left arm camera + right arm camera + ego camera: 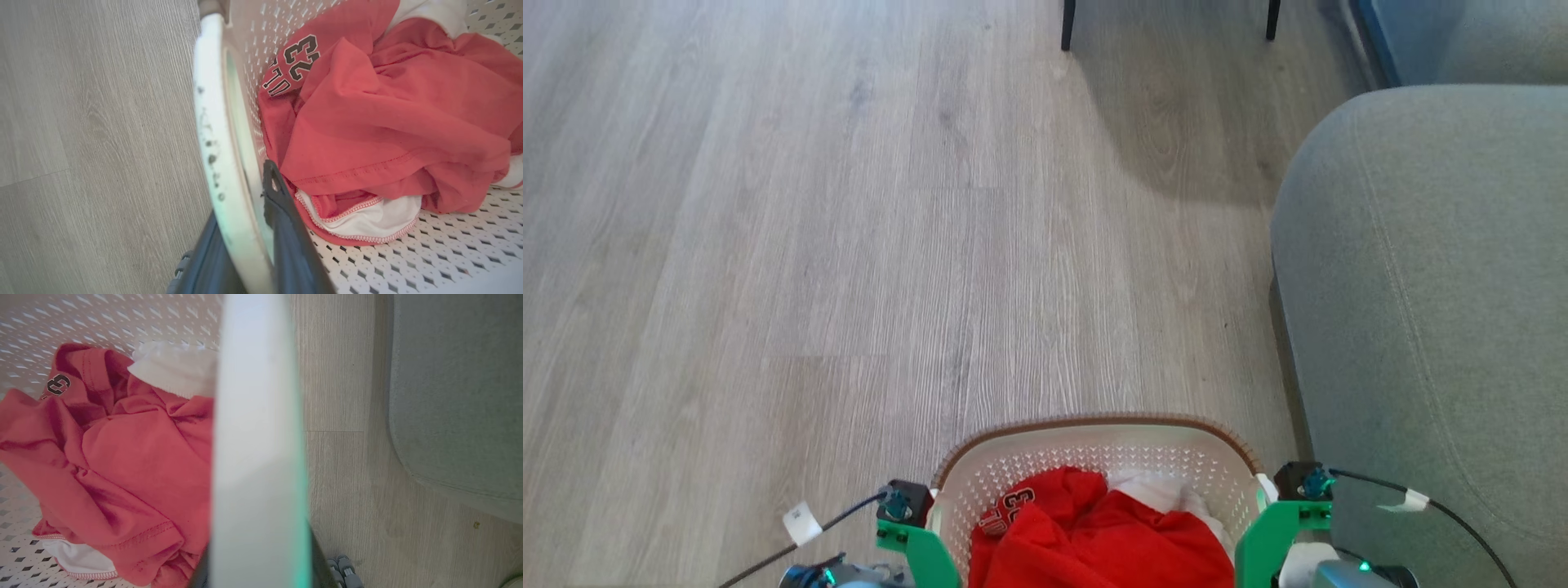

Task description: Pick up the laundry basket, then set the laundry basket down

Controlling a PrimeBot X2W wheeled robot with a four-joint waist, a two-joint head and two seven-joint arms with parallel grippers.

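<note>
- The laundry basket (1094,423) sits at bottom centre of the head view. It is cream perforated plastic with rounded corners and a brown woven-look rim, and its near edge is cut off.
- A crumpled red jersey (388,122) with white trim lies inside, its printing half folded away.
- The left gripper (241,220) clenches the smooth white handle (212,134), one dark finger on each side.
- The right gripper (259,567) grasps the blurred opposite handle (257,437), its fingers mostly hidden.
- A grey fabric sofa (1437,310) is at right, on the wood-grain floor (809,245).

Green brackets (927,555), dark fingers (288,237) — white-tagged black cables (854,506)
</note>
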